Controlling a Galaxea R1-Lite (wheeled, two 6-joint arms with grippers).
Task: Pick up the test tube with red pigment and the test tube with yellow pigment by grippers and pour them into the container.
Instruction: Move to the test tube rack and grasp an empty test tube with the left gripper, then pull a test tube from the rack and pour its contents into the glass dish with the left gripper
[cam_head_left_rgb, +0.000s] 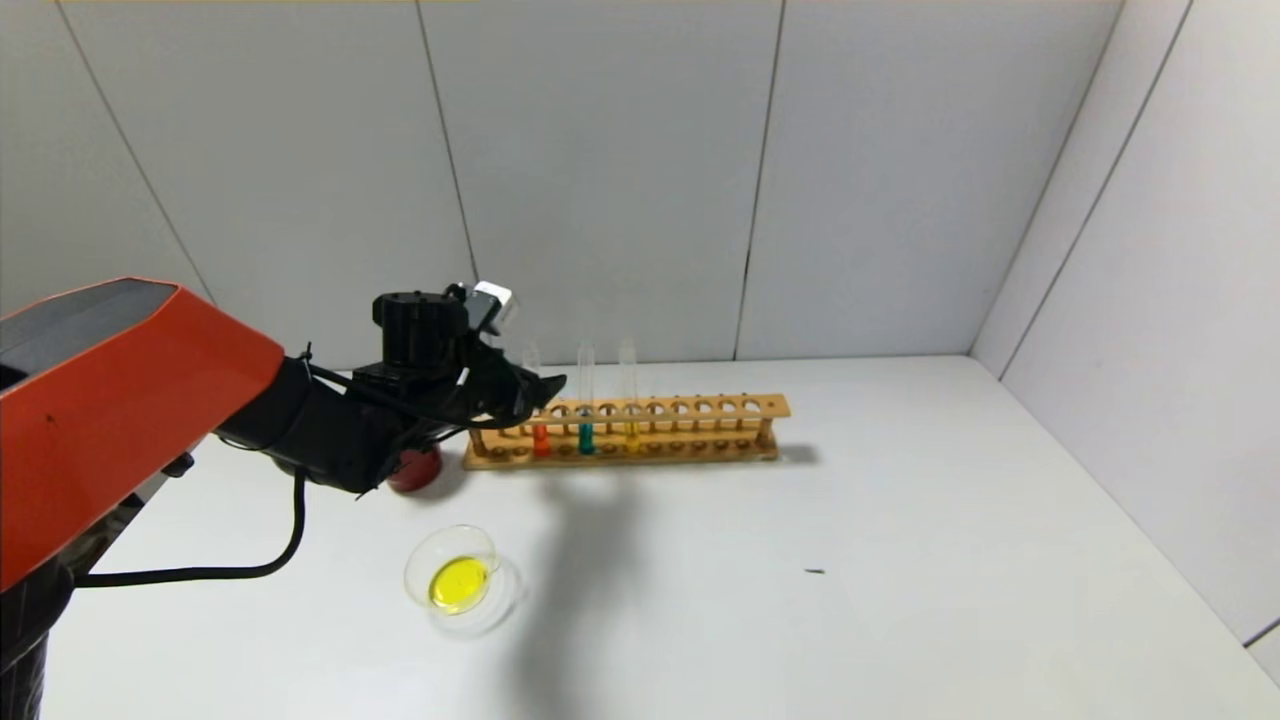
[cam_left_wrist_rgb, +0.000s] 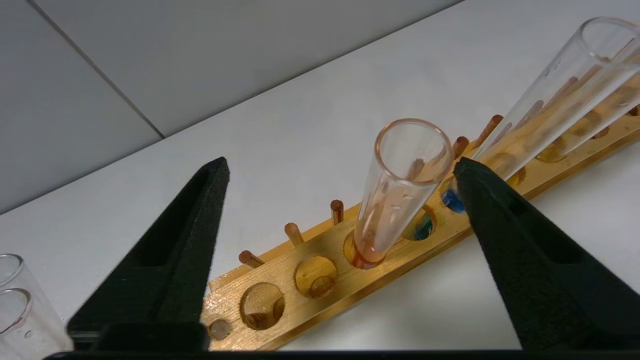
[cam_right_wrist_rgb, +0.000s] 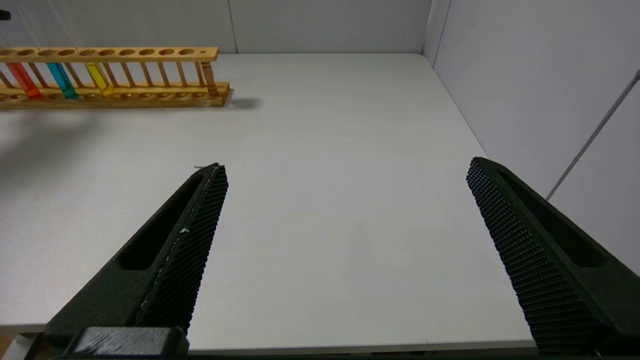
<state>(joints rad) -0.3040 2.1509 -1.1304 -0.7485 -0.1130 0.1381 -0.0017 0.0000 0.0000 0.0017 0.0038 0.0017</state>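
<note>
The left hand (cam_left_wrist_rgb: 340, 170) hung at the left end of the wooden rack (cam_head_left_rgb: 700, 445), its arm reaching in from the robot's left, roughly level over the table (cam_head_left_rgb: 900, 560). Its 2 fingers stood spread and grasped nothing. The test tube with red pigment (cam_left_wrist_rgb: 395, 200) rose between them, nearer 1 finger than the other; contact with that finger could not be told. This tube stood nearly upright in its rack hole, long axis vertical, open mouth up and rounded bottom with the orange-red liquid down. Behind the arm sat a dark red cup (cam_head_left_rgb: 418, 470), partly hidden. In front of the rack, well apart from it, lay the container (cam_head_left_rgb: 452, 575), a clear low dish holding a yellow pool.

Just right of the red tube stood a teal tube (cam_head_left_rgb: 586, 400), then the test tube with yellow pigment (cam_head_left_rgb: 629, 395), both upright in the rack with mouths up.

The right hand (cam_right_wrist_rgb: 345, 170) showed only in its own wrist view, released with fingers wide apart, well above bare table near the robot's right edge, well apart from the rack.
</note>
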